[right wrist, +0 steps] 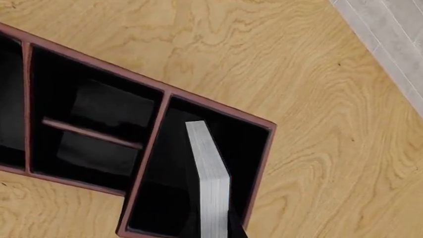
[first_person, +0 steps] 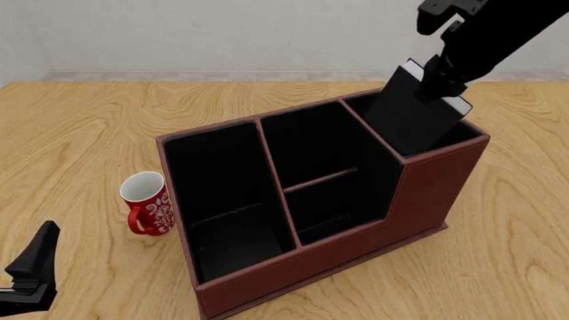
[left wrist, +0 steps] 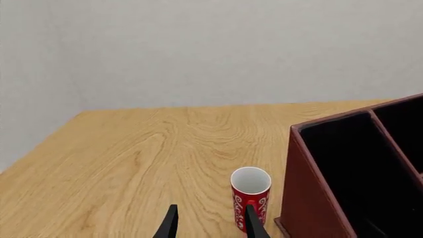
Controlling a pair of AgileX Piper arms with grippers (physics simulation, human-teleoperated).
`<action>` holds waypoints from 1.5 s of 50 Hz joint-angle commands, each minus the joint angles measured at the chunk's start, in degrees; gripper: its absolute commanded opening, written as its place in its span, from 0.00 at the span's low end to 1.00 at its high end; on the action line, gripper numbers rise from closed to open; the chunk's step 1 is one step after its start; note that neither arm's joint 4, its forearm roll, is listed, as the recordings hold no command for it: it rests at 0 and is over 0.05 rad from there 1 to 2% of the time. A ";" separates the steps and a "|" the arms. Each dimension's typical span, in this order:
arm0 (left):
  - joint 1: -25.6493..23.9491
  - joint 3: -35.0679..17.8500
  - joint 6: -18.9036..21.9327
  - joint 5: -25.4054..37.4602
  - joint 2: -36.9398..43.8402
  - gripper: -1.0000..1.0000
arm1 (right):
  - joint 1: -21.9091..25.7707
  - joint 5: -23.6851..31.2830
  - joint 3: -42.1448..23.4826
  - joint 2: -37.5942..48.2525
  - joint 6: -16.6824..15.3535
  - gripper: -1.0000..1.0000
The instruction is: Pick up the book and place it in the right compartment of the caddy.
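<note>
The black book [first_person: 411,115] with white page edges [right wrist: 210,181] hangs tilted, its lower part down inside the right compartment [first_person: 363,107] of the reddish-brown caddy [first_person: 427,190]. My right gripper [first_person: 438,79] is shut on the book's top edge, above the caddy's far right corner. In the right wrist view the book stands in the black-lined end section [right wrist: 241,144], between its walls. My left gripper [left wrist: 211,225] is open and holds nothing, low over the table left of the caddy [left wrist: 310,198]; in the front view this left gripper [first_person: 34,267] sits at the near left corner.
A red-and-white mug [first_person: 146,203] stands upright just left of the caddy, close ahead of my left fingers [left wrist: 254,223]. The caddy's long left section [first_person: 222,193] and the crossbar-split middle section [first_person: 324,173] hold nothing. A grey wall bounds the table's far edge.
</note>
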 commanded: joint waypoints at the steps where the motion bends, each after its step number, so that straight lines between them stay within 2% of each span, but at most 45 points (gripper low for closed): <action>1: 0.36 0.02 0.02 0.08 0.00 1.00 | 0.67 0.00 -0.19 0.58 2.15 0.00; 19: 0.57 0.02 0.21 0.29 0.00 1.00 | 2.20 0.00 -0.14 2.07 3.77 0.00; 24: 0.53 0.02 0.24 0.28 0.00 1.00 | 1.20 -0.01 0.34 2.34 2.84 0.00; 49: 0.68 0.02 0.35 0.39 0.00 1.00 | 0.84 -0.01 -0.03 4.21 3.14 0.00; 51: 0.69 0.02 0.44 0.42 0.00 1.00 | -0.41 -0.05 0.41 4.19 1.89 0.00; 75: 0.87 0.02 0.52 0.49 0.00 1.00 | 1.70 -0.93 0.70 4.62 4.01 0.00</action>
